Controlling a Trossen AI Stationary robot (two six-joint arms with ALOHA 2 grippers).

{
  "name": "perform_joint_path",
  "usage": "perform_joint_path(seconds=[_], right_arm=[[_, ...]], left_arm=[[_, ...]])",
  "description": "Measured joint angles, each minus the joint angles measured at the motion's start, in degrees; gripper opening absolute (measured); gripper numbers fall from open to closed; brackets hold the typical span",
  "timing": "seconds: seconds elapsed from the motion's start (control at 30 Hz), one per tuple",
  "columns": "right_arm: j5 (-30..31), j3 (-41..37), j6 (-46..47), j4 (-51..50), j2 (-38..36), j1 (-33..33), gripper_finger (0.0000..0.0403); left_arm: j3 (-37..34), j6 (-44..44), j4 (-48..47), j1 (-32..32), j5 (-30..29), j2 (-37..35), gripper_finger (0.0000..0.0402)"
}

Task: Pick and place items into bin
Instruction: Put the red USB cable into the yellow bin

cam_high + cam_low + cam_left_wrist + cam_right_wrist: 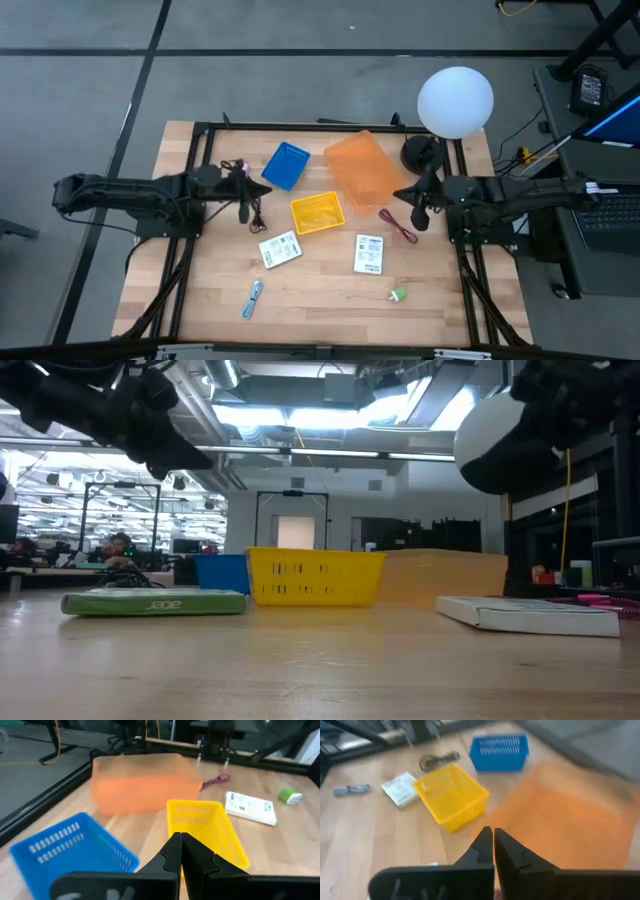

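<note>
Two white labelled packets [280, 249] [369, 254] lie flat on the wooden table. A dark-red cord [398, 225], a small green piece [399, 295], a blue-silver piece [252, 297] and a black cord [439, 759] also lie loose on it. Three bins stand mid-table: blue [286, 165], yellow [317, 212] and orange [361, 168]. My left gripper [181, 845] hangs shut above the table's left side, facing the yellow bin [205, 830]. My right gripper [493, 840] hangs shut on the right side, over the orange bin's edge [560, 825]. Neither holds anything.
A white round lamp [455, 100] on a dark base stands at the far right corner. A black frame [200, 130] runs along the table's edges. Bare wood lies along the near edge between the packets and small pieces.
</note>
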Motion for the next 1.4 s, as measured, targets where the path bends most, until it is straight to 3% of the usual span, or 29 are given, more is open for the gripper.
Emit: perform_joint_path(seconds=[0.2,0.43,0.67,1.23,1.4], right_arm=[[0.0,6.3,8.3,-11.0,7.6,3.3,0.0],[0.1,13.2,17.8,-20.7,15.8,10.4,0.0],[3.0,15.2,26.7,-27.7,22.8,14.2,0.0],[0.0,15.3,28.0,-27.7,26.0,15.3,0.0001],[0.0,15.1,29.4,-27.4,27.4,15.3,0.0028]], left_arm=[[0.0,0.6,3.8,-3.9,2.6,2.6,0.0003],[0.0,1.2,4.2,-8.3,-1.5,2.9,0.0003],[0.0,3.2,5.3,-10.2,-4.1,2.9,0.0004],[0.0,5.7,4.6,-10.6,-2.3,2.9,0.0004],[0.0,5.5,4.6,-10.6,-2.3,2.9,0.0004]])
